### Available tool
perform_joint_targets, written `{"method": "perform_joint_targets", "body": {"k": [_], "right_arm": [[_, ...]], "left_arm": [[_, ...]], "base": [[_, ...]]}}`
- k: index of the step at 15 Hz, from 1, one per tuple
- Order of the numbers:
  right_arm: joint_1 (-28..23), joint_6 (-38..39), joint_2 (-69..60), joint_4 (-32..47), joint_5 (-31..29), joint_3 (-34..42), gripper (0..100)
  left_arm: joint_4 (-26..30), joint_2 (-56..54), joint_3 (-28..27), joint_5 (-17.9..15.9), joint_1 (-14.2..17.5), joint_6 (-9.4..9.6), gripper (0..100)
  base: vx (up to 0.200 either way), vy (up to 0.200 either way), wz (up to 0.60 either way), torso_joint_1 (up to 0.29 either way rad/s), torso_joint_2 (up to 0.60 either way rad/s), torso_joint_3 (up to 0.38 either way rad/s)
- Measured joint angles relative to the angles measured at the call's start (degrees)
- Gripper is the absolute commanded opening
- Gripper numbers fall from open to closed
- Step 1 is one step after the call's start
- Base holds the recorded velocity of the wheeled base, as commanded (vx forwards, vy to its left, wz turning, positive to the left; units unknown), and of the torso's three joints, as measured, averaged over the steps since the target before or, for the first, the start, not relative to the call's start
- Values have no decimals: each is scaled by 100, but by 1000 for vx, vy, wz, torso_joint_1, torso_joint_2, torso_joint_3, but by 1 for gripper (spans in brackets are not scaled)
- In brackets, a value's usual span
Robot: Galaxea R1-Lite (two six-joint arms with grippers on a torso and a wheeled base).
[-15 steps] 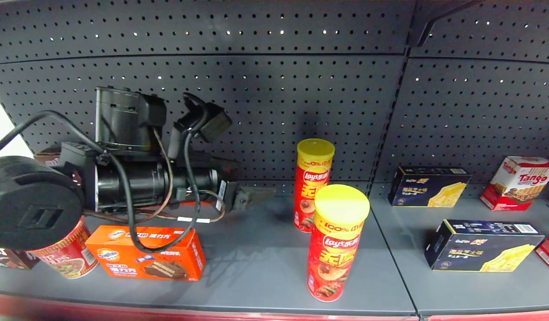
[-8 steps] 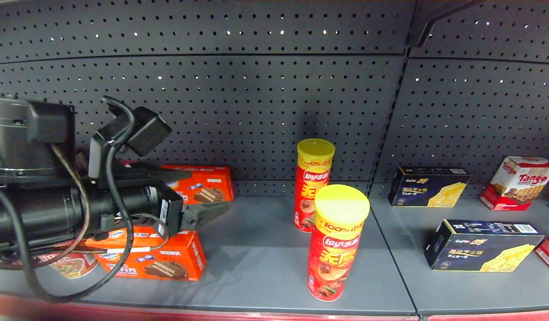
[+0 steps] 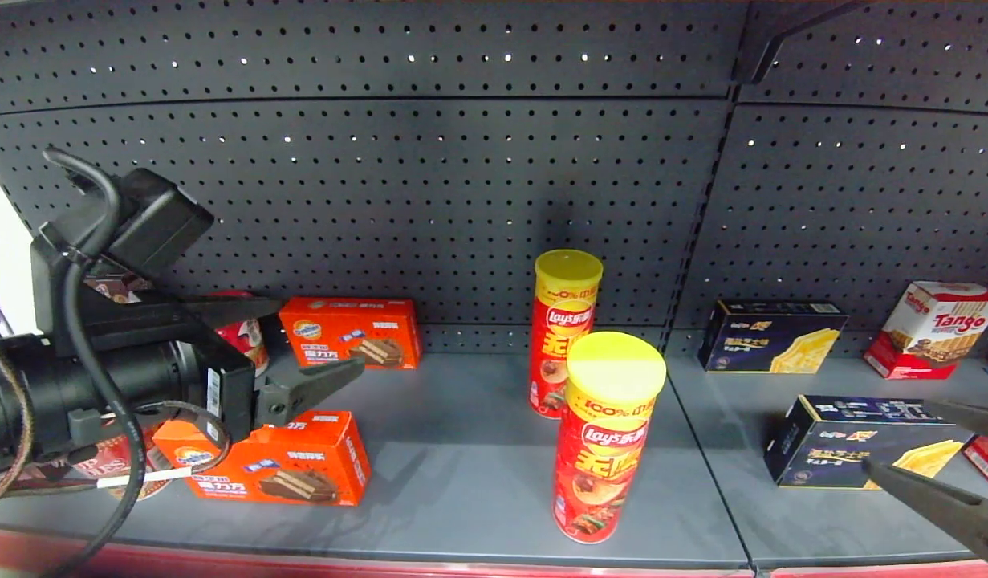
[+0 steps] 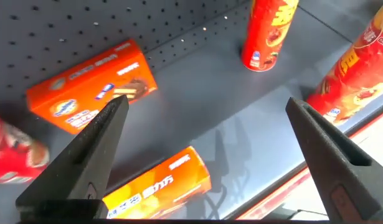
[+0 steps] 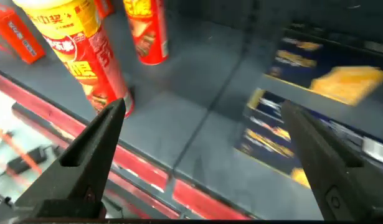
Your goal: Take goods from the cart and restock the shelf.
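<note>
Two orange wafer boxes lie on the grey shelf (image 3: 461,474): one at the back (image 3: 351,331) (image 4: 91,87), one near the front edge (image 3: 273,459) (image 4: 160,183). My left gripper (image 3: 321,335) (image 4: 207,102) hovers open and empty above the shelf between them, left of the chip cans. Two red chip cans with yellow lids stand upright mid-shelf, one behind (image 3: 564,329) (image 5: 146,28) and one in front (image 3: 607,433) (image 5: 79,53). My right gripper (image 3: 895,436) (image 5: 203,106) is open and empty at the lower right, in front of a dark blue box (image 3: 863,441) (image 5: 291,143).
A second dark blue box (image 3: 770,335) and a red-and-white wafer box (image 3: 935,327) sit at the back right. Red noodle cups stand at the left, one behind (image 3: 245,337) and one in front (image 3: 112,466). The pegboard wall (image 3: 461,201) closes the back. Bare shelf lies between the orange boxes and the cans.
My left arm has drawn back to the left, uncovering the orange box at the back of the shelf. My right gripper's fingers have come into the head view at the lower right.
</note>
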Motion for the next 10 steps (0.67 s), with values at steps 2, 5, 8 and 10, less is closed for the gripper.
{"method": "perform_joint_targets", "body": {"k": [2,5,8,10], "right_arm": [[219,-18,419,-145,132,5,100],[443,-45,967,-525,202,-9,100],[482,-46,1257,-517,241,16,100],[499,-46,1434,-523,247,13,100]], "left_arm": [[-66,-99,169,-2,-5,6,100],[-285,-151,401,-21,-22,13,100],[-494,-154,560,-40,-41,15,100],[-512,-143,647,-40,-49,15,100]], "base": [[0,0,0,0,0,0],[0,0,0,0,0,0],[0,0,0,0,0,0],[0,0,0,0,0,0]]}}
